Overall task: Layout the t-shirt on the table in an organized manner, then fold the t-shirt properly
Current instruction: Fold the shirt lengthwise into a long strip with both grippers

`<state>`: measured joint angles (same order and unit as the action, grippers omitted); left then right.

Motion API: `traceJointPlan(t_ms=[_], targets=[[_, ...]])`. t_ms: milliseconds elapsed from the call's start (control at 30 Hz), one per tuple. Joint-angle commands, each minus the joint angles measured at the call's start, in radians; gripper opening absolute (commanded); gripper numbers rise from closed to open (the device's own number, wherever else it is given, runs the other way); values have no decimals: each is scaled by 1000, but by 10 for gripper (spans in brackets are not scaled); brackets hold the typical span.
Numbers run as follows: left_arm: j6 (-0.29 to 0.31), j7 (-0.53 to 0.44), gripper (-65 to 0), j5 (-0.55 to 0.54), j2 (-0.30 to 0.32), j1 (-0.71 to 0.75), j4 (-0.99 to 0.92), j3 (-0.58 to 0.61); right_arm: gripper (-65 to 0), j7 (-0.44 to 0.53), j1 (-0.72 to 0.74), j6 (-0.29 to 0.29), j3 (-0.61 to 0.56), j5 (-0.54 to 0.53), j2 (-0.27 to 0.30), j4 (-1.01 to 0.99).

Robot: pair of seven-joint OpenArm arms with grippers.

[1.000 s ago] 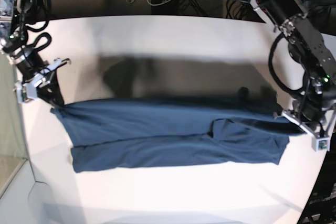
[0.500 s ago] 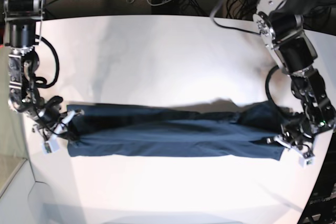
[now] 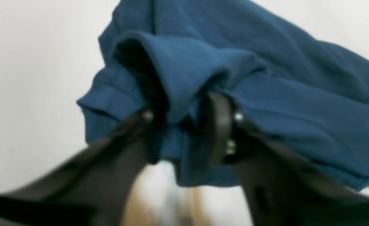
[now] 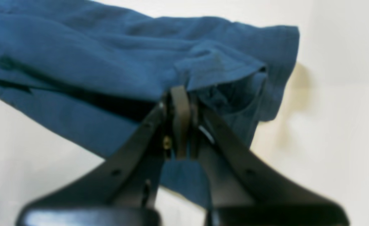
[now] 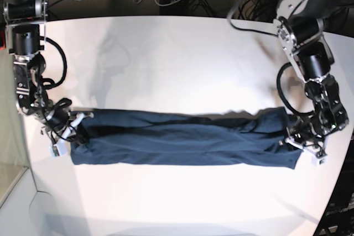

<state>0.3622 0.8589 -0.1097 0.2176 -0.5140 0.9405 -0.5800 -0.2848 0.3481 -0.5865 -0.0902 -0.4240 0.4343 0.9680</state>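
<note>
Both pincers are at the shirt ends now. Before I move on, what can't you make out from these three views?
- Left pincer: left wrist view is blurred; the t-shirt bunches between the parted jaws, so actual grip is unclear.
- Neck label and sleeves: hidden in the folded cloth, base view.
- Right pincer: how many layers it pinches, hidden by the fold.
- Table: near edge cut off in base view.

Two black jointed robot arms with silver metal collars and looping black cables, each ending in a gripper, left gripper [image 5: 303, 148] and right gripper [image 5: 71, 134], with matte black tapering fingers [image 4: 180, 119] fastened by small silver and brass screws.
</note>
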Motion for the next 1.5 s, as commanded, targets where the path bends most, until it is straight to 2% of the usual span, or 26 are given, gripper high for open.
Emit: traceJointPlan(t_ms=[0, 167, 267, 333, 467, 667, 1167, 1233, 1367, 1467], targets=[[1, -20, -338, -14, 13, -39, 24, 1, -650, 25, 24, -5, 7, -14, 16, 15], [1, -2, -213, -14, 7, -13, 128, -1, -650, 23, 24, -5, 7, -14, 16, 16], [1, 67, -210, -15, -2, 73, 259, -1, -650, 23, 24, -5, 7, -14, 8, 16], [1, 75, -210, -48, -31, 145, 348, -2, -650, 23, 24, -5, 7, -14, 8, 16], [-1, 72, -212, -123, -47, 274, 447, -1, -650, 28, 12, -5, 7, -14, -2, 16], [-2, -17, -212, -129, -60, 289, 346, 4, -650, 29, 4, -5, 7, -14, -5, 19], [-2, -132, -215, -137, -60, 268, 160, 10, -650, 29, 3, -5, 7, -14, -5, 15], [-1, -142, -265, -138, -59, 259, 133, 44, -650, 29, 3, -5, 7, -14, -5, 15], [1, -143, -492, -140, -62, 255, 125, 62, -650, 29, 3, -5, 7, -14, -5, 15], [1, -137, -600, -141, -76, 255, 127, 59, -650, 29, 3, -5, 7, -14, -5, 15]])
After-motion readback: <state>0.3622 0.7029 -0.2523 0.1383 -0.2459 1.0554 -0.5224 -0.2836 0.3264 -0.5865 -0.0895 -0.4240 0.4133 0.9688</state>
